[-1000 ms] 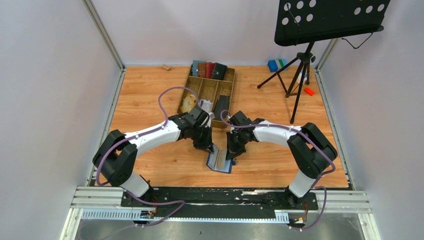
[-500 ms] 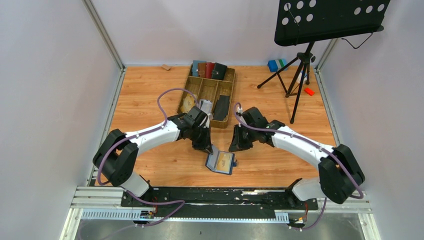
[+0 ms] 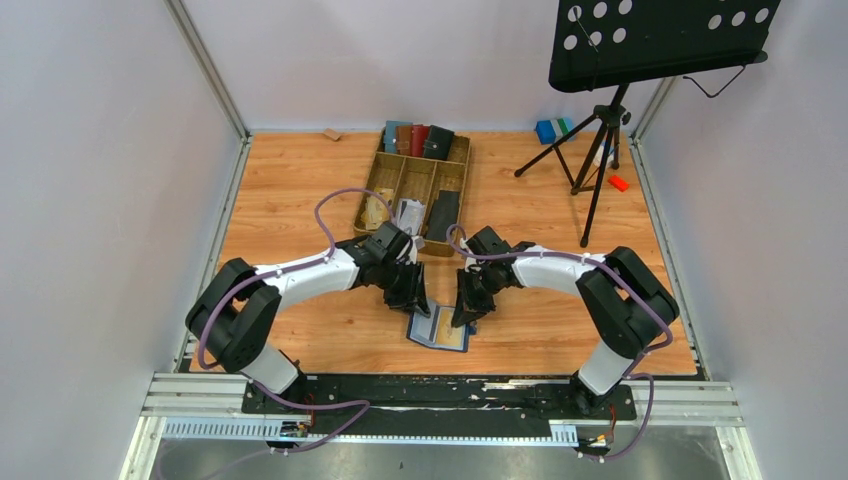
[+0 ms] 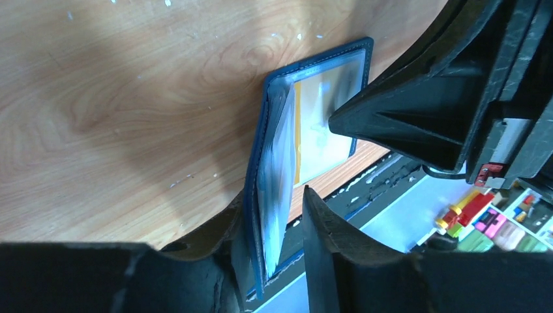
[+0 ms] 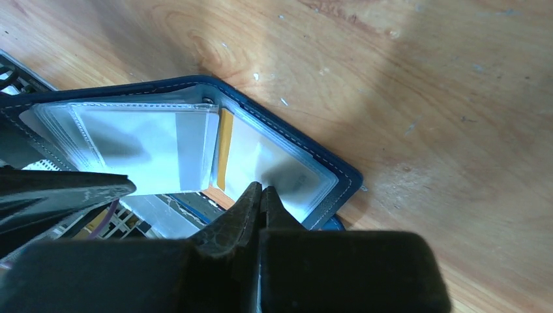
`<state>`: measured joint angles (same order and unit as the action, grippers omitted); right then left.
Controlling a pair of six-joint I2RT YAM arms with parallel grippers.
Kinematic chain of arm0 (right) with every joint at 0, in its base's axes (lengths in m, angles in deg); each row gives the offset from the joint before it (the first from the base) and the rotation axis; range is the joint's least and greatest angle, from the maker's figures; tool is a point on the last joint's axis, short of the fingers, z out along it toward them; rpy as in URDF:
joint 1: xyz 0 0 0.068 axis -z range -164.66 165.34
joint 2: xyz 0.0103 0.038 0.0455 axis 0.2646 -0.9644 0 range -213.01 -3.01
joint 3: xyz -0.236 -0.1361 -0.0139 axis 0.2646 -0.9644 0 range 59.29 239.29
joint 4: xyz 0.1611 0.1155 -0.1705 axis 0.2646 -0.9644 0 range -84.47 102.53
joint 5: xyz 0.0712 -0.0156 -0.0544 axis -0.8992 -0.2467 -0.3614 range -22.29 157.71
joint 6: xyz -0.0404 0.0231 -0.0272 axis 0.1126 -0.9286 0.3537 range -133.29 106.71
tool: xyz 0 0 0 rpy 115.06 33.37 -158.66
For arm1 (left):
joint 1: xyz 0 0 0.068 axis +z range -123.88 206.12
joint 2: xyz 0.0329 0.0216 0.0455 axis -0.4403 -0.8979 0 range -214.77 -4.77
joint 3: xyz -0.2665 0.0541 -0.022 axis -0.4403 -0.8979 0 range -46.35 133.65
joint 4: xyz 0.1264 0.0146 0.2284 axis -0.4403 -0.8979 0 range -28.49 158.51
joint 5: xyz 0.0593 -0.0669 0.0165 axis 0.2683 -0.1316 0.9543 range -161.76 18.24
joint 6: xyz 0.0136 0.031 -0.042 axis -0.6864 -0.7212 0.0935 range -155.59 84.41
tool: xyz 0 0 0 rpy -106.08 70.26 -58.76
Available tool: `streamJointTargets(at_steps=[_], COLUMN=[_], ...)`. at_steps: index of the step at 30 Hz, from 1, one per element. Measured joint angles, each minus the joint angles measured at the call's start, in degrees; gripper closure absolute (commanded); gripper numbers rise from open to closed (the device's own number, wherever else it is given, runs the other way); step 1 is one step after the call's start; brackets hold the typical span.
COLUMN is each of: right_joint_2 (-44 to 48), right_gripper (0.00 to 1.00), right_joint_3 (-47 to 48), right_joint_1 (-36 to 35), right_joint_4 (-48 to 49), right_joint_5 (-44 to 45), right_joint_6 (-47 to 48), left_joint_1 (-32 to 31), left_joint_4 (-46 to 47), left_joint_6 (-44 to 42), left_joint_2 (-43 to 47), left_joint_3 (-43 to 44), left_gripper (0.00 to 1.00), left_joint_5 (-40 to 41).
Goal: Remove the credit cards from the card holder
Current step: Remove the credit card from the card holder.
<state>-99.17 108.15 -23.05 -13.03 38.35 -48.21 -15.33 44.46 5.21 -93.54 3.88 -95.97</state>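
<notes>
Near the counter's [image 3: 300, 190] front edge, midway along: both grippers down on the open card holder [image 3: 438, 328]!
Now the left gripper [image 4: 270, 203] is open around the raised left flap, clear sleeves between its fingers. The right gripper [image 5: 261, 190] has its fingers pressed tight together, tips on the right-hand pocket. The credit cards [image 5: 274, 163] sit inside the pockets, with one tan-gold edge showing.

Open blue holder [image 3: 440, 330] on table [image 3: 290, 190], left gripper [image 3: 416, 300] and right gripper [image 3: 464, 312] over it, tray [image 3: 412, 178] behind.
</notes>
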Motion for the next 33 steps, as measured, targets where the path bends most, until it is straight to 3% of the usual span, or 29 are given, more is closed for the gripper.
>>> streamJointTargets(at_steps=[3, 8, 17, 22, 24, 26, 28, 29, 33], right_joint_2=[-0.3, -0.5, 0.0, 7.6, 12.3, 16.3, 20.5, 22.6, 30.7], right_gripper=[1.0, 1.0, 1.0, 0.95, 0.83, 0.37, 0.08, 0.01, 0.0], right_joint_3=[0.0, 0.1, 0.3, 1.3, 3.6, 6.4, 9.4, 10.6, 13.1], right_joint_1=[0.0, 0.0, 0.0, 0.0, 0.0, 0.0, 0.1, 0.3, 1.1], right_joint_4=[0.1, 0.2, -0.4, -4.0, -5.7, -6.9, -8.0, -8.3, -9.2], right_joint_5=[-0.5, -0.9, -0.1, 4.8, 7.0, 9.0, 11.5, 12.7, 17.4], right_joint_6=[-0.2, -0.2, 0.1, 1.7, 2.6, 3.4, 4.5, 5.1, 6.1], left_joint_1=[0.0, 0.0, 0.2, 1.3, 2.1, 3.0, 3.5, 3.8, 4.4], left_joint_4=[2.1, 5.2, 10.3, 10.8, 10.6, 10.8, 10.9, 11.0, 12.3], left_joint_6=[1.3, 2.6, 4.1, 4.4, 5.0, 5.7, 6.6, 7.1, 9.5], left_joint_2=[0.0, -0.9, -6.2, -5.4, -3.8, -1.3, 1.0, 2.1, 5.2], left_joint_3=[-2.0, -3.4, -4.9, -4.9, -5.0, -5.0, -4.7, -4.2, -1.2], left_gripper=[0.49, 0.52, 0.96, 1.0, 1.0, 1.0, 1.0, 1.0, 1.0], left_joint_5=[-1.9, -4.6, -8.8, -9.6, -9.6, -9.8, -10.1, -10.3, -11.8])
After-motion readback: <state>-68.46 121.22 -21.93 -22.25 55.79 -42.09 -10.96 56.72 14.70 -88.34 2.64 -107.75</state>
